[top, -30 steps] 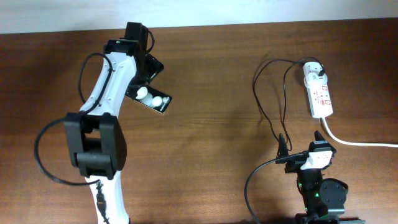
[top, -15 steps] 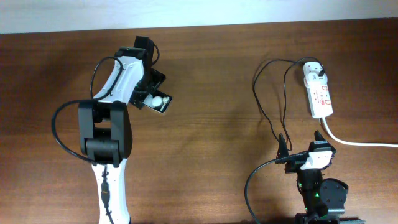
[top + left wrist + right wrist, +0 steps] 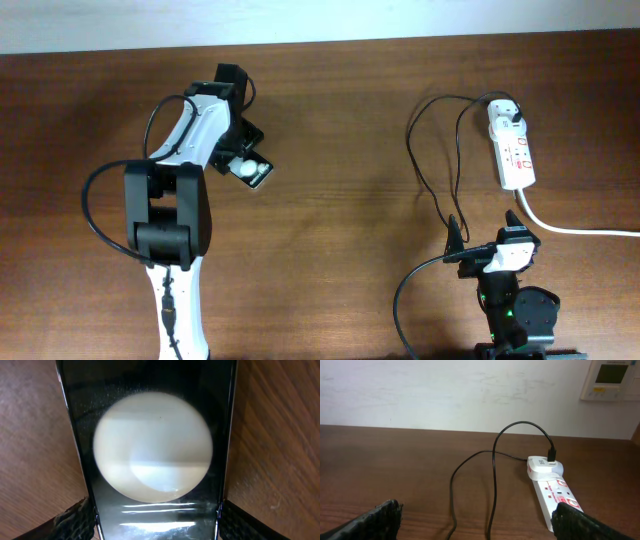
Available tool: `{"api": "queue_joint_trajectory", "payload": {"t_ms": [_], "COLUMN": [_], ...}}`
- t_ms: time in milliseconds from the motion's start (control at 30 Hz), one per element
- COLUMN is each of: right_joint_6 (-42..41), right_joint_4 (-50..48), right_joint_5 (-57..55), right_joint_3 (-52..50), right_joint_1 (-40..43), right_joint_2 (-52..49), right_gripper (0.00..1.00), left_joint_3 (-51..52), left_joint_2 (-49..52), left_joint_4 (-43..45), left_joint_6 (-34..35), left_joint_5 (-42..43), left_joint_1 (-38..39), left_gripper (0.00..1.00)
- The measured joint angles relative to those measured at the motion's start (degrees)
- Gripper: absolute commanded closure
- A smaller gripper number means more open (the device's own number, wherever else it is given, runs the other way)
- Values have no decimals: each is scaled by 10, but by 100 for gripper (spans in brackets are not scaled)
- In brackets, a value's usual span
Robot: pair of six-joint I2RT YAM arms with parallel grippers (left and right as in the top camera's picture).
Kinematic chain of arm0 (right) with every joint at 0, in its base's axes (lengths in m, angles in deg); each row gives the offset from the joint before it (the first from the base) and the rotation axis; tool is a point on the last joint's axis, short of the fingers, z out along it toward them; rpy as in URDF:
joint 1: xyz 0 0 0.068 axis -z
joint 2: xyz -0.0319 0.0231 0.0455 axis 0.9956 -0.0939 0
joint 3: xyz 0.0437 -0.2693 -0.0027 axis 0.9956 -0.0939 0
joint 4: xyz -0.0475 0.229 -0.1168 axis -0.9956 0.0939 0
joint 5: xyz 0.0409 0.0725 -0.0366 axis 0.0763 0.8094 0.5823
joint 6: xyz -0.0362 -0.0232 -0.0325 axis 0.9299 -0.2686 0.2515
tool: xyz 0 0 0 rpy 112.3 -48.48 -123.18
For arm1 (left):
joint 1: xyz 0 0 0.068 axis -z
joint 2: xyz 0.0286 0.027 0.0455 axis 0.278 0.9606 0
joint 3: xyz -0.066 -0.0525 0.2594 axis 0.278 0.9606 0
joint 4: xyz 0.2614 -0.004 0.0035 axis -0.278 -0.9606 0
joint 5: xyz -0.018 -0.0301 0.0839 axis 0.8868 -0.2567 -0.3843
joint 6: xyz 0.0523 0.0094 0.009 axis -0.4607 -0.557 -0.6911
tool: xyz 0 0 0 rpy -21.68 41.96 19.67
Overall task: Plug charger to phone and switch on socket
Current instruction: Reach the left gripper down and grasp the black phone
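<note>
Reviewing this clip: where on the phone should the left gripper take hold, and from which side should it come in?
Probably across the two long edges, coming straight down from above. The phone lies flat, face up on the table, so only its thin sides offer opposing faces. The left gripper straddles it, a finger beside each long edge.

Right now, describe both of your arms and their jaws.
The left arm has white curved links, boxy black joints and a thin black cable looping off it. The right arm shows a white wrist block, a black base with a green light and its own black cable. Both have dark, rough-textured jaws.
</note>
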Motion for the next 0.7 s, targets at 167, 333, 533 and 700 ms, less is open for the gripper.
{"api": "queue_joint_trajectory", "payload": {"t_ms": [167,333,533,700], "right_joint_6": [0,0,0,0], "right_joint_4": [0,0,0,0], "right_joint_5": [0,0,0,0], "right_joint_3": [0,0,0,0], "right_joint_1": [0,0,0,0], "right_joint_2": [0,0,0,0], "right_gripper": [1,2,1,1], "left_joint_3": [0,0,9,35], "left_joint_2": [-1,-1,-5,-19], "left_joint_4": [-23,-27,-20,2], "left_joint_6": [-188,-235,-212,-202], "left_joint_5": [31,37,35,28], "left_joint_1": [-2,-2,-2,-2], "left_gripper": [18,3,16,31]}}
